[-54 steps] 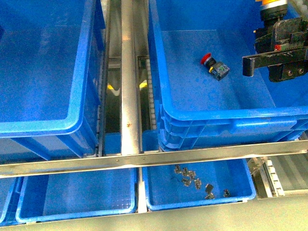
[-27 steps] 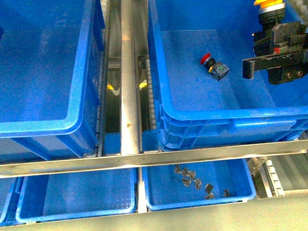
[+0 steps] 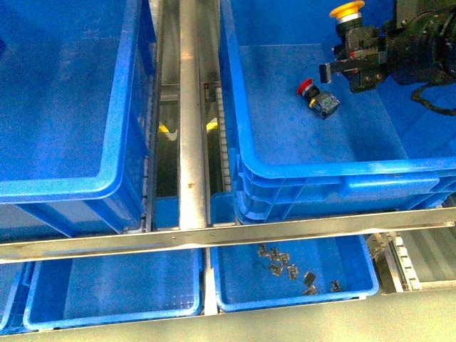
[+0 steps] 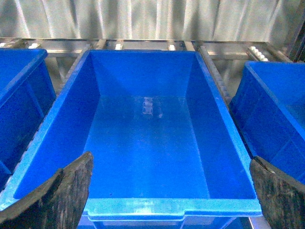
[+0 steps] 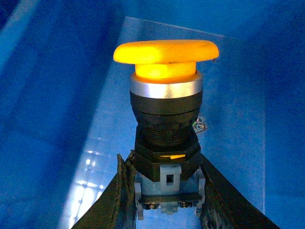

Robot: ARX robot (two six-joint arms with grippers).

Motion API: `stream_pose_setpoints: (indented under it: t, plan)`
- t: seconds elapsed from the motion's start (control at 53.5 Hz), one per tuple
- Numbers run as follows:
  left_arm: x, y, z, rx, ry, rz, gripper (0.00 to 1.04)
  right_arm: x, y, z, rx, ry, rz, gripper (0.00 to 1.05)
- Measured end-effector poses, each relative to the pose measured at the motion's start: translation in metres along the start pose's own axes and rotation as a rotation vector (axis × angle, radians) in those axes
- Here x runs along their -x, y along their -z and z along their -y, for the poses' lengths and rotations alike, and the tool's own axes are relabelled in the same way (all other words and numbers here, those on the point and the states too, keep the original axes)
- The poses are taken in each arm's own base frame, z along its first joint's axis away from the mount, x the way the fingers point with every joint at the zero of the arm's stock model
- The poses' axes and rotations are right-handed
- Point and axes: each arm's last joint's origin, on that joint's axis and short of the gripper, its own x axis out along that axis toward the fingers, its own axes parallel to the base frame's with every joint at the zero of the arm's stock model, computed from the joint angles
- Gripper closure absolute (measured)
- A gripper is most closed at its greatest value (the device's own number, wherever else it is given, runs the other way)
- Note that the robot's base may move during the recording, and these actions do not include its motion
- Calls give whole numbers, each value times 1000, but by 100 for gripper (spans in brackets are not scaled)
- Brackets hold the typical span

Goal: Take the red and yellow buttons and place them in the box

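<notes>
One red button (image 3: pixel 317 98) already lies in the box (image 3: pixel 320 174) as the right gripper (image 3: pixel 354 64), clamped on the yellow button (image 3: pixel 348 16) at the red one's one o'clock, looks ready to release.

sm metal clips (image 3: pixel 285 269) in lower tray (image 3: pixel 367 274), steel rail (image 3: pixel 192 114)

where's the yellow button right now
In the front view the yellow button sits clamped in the right gripper, above the right-hand box, beyond the red button.
</notes>
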Motion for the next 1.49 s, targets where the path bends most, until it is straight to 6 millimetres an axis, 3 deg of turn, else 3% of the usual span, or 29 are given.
stream_pose_setpoints:
  t: [0.411, 0.635, 0.822, 1.215, 1.327, 1.402, 1.495]
  plan:
    - [0, 0, 0, 0, 0, 0, 8, -145, -22, 14, 46, 63, -171, 78]
    - [0, 0, 0, 0, 0, 0, 8, -173, -27, 25, 51, 193, -231, 78]
    - [0, 0, 0, 0, 0, 0, 8, -178, -19, 34, 60, 229, -269, 78]
    - [0, 0, 0, 0, 0, 0, 8, -172, -2, 36, 64, 231, -267, 22]
    - [0, 0, 0, 0, 0, 0, 8, -151, -6, 36, 46, 210, -212, 6]
    - [0, 0, 0, 0, 0, 0, 8, -130, -13, 34, 18, 194, -165, 6]
    - [0, 0, 0, 0, 0, 0, 8, -86, -26, 26, -8, 157, -72, 6]
